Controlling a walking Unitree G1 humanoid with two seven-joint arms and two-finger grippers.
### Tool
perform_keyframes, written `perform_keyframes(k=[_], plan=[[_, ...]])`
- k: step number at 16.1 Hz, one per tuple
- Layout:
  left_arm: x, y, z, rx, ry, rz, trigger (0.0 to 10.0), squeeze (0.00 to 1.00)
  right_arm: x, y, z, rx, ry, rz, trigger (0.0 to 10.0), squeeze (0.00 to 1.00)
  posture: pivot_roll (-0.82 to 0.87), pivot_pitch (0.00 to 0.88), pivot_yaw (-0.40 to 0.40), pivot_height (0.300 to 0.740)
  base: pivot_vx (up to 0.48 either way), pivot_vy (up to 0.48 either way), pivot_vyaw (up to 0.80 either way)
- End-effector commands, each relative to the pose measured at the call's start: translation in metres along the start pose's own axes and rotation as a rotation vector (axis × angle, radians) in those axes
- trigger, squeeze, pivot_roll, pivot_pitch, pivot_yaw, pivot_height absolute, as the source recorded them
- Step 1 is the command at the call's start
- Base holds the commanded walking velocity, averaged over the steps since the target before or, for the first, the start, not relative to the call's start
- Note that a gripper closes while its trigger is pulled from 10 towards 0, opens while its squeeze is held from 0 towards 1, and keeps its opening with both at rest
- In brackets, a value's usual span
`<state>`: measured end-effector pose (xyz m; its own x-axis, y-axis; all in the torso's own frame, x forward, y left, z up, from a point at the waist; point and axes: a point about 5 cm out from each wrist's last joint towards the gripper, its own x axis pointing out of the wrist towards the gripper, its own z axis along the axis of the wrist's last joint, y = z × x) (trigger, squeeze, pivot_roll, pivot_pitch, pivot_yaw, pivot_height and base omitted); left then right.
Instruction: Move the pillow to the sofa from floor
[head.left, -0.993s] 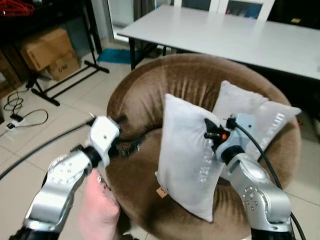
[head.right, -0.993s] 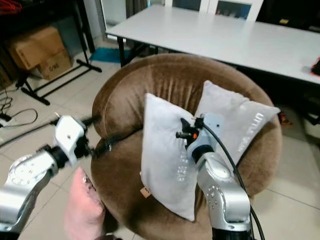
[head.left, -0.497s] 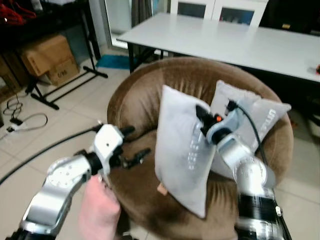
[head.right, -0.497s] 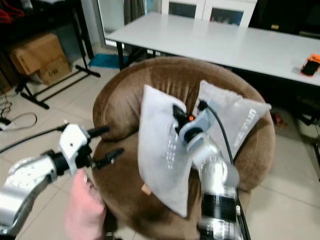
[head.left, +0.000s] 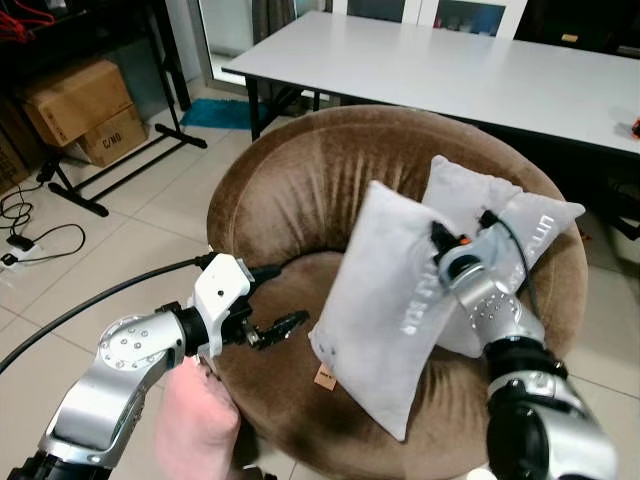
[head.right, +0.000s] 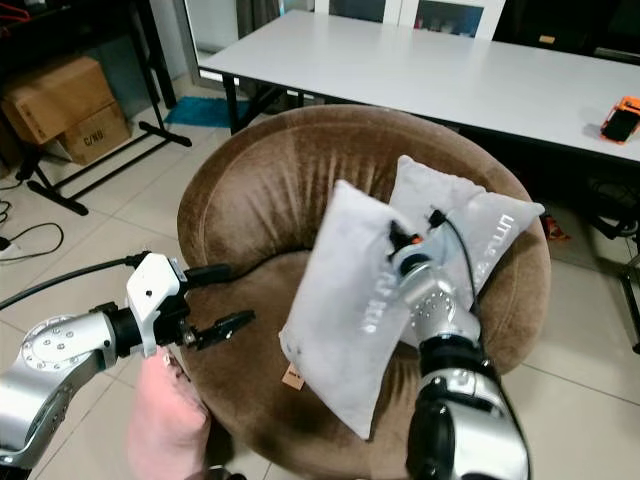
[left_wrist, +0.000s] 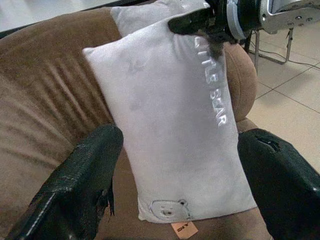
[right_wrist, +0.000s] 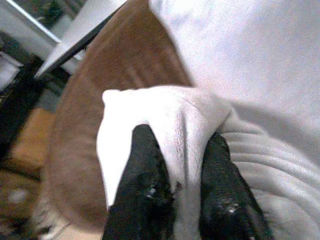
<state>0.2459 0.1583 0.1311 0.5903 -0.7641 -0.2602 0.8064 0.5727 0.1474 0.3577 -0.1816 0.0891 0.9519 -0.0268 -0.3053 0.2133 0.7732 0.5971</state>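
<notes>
A grey-white pillow with raised lettering stands tilted on the seat of the round brown sofa. My right gripper is shut on its upper corner, the fabric bunched between the two black fingers. The pillow's top leans toward a second pale pillow resting against the sofa's back right. My left gripper is open over the front left of the seat, a little apart from the pillow, with nothing between its fingers.
A long white table stands behind the sofa with an orange object on it. Cardboard boxes, black rack legs and cables lie on the tiled floor at left. A pink pillow is on the floor under my left arm.
The held pillow has tipped from upright to leaning right, its top swinging with my right gripper toward the second pillow. My left gripper's fingers have stayed apart.
</notes>
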Motion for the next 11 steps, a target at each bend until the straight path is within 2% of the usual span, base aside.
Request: perform_keyframes(k=[1, 3, 4, 6, 8, 10, 11], plan=[[0.000, 0.000, 0.001, 0.000, 0.005, -0.005, 10.0, 0.00, 0.002, 0.002, 0.002, -0.019, -0.025, 0.017, 10.0, 1.00, 0.00, 0.000, -0.006, 0.740, 0.000, 0.000, 0.00], [0.000, 0.000, 0.000, -0.001, 0.002, 0.003, 10.0, 0.00, 0.002, -0.001, 0.007, -0.034, -0.075, 0.043, 10.0, 1.00, 0.00, 0.000, -0.006, 0.740, 0.000, 0.000, 0.00], [0.001, 0.000, 0.000, 0.001, -0.002, 0.009, 10.0, 0.00, -0.001, -0.008, 0.012, -0.117, -0.099, 0.034, 10.0, 1.00, -0.01, 0.000, -0.004, 0.740, 0.000, 0.000, 0.00], [0.003, 0.000, 0.001, 0.005, -0.021, 0.040, 10.0, 0.00, -0.007, -0.015, 0.022, -0.169, -0.157, 0.032, 10.0, 1.00, -0.02, 0.000, 0.002, 0.740, 0.000, 0.000, 0.00], [0.006, -0.001, 0.003, -0.007, -0.050, 0.071, 10.0, 0.00, -0.013, -0.012, 0.033, -0.196, -0.225, 0.064, 10.0, 1.00, -0.03, 0.000, 0.006, 0.740, 0.000, 0.000, 0.00], [0.007, 0.001, 0.004, -0.019, -0.072, 0.151, 10.0, 0.00, -0.024, -0.002, 0.038, -0.287, -0.258, 0.122, 10.0, 0.98, -0.04, 0.000, 0.010, 0.740, 0.000, 0.000, 0.00], [0.007, 0.005, 0.004, -0.013, -0.074, 0.247, 10.0, 0.00, -0.035, 0.006, 0.035, -0.389, -0.268, 0.162, 10.0, 0.00, -0.04, 0.000, 0.008, 0.740, 0.000, 0.000, 0.00]])
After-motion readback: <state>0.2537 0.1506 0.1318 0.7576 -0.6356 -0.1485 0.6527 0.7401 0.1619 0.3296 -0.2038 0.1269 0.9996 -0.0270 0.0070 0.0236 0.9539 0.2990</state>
